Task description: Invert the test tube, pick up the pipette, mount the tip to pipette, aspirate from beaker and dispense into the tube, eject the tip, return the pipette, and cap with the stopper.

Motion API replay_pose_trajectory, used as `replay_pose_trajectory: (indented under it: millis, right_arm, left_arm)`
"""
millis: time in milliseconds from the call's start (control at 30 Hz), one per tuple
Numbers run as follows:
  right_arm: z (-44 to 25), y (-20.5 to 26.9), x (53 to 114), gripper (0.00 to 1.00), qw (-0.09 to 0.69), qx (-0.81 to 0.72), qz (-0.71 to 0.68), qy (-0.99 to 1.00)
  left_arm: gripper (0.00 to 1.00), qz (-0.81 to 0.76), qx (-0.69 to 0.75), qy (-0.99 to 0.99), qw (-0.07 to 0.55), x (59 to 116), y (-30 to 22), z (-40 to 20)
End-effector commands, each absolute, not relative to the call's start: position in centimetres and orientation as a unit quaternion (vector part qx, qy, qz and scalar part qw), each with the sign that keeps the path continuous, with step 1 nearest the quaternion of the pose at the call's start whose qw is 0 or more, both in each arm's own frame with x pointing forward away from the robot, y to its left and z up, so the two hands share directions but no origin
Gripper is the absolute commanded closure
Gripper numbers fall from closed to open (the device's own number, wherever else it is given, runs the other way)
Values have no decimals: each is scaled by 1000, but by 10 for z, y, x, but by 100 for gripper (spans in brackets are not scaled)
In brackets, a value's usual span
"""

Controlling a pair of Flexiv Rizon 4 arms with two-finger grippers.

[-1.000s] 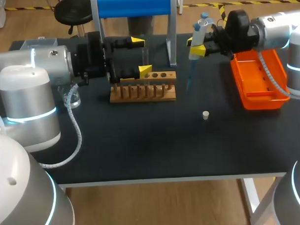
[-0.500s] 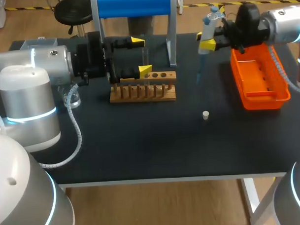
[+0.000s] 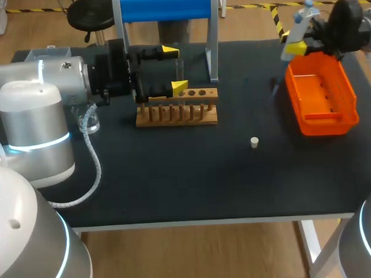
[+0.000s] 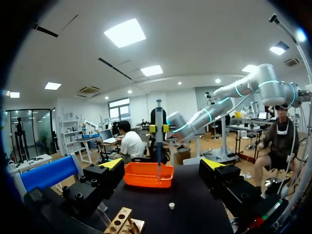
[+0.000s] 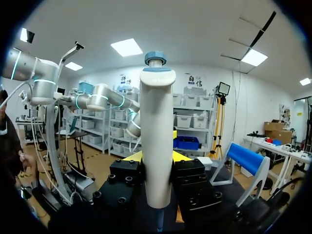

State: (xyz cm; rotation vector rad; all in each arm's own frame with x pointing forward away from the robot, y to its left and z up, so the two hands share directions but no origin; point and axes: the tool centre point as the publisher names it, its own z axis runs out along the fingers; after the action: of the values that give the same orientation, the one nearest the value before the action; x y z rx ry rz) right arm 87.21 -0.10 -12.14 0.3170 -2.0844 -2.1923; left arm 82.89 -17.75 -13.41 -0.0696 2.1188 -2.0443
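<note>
Your right gripper (image 3: 297,48) is clamped on the pipette (image 3: 302,24). The right wrist view proves it: the white barrel stands upright between the two black fingers (image 5: 126,178), pressed from both sides, with its blue-capped plunger well above them and the yellow tips just behind. That view hides the pipette's lower end.

The other two views show that part. The head view has the pipette's thin tip (image 3: 274,86) hanging below the hand, over the dark table (image 3: 174,176) and just outside the orange tray (image 3: 350,103), on the side facing the rack. From the left wrist camera the tip's line crosses the tray's front wall, so you cannot tell from there alone whether it is inside the tray or in front of it.

Your left gripper (image 3: 172,69) is spread wide. The left wrist view shows its two yellow tips far apart with nothing bridging them. The head view adds the clear test tube (image 3: 179,71), upright in the wooden rack (image 3: 177,113), which sits just under the hand. Neither finger touches the glass. The left wrist view catches only the rack's corner below the fingers.

The small white stopper (image 3: 254,142) lies on the table well ahead of the left hand, apart from rack and tray. Only the head view shows the beaker (image 3: 90,122), tucked beside the left arm behind its gripper.
</note>
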Motion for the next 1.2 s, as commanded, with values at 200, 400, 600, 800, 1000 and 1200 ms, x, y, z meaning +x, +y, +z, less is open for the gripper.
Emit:
replay_pose_trajectory:
  millis: [200,400,600,800,1000,1200]
  right_arm:
    - [-120,-50,881,100,52,119,-718,-684]
    - [-118,-74,887,100,43,123,-714,-688]
    - [-120,-99,893,100,36,122,-712,-690]
    - [-122,-124,898,100,28,116,-710,-694]
    - [-124,-144,901,100,25,113,-707,-698]
    - [-128,-160,903,100,41,114,-709,-695]
  left_arm:
    - [0,-691,-23,715,98,829,-177,-135]
    - [0,-691,-23,715,98,829,-177,-135]
    - [0,-691,-23,715,98,829,-177,-135]
    - [0,-691,-23,715,98,829,-177,-135]
    - [0,-691,-23,715,98,829,-177,-135]
    - [0,-691,-23,715,98,829,-177,-135]
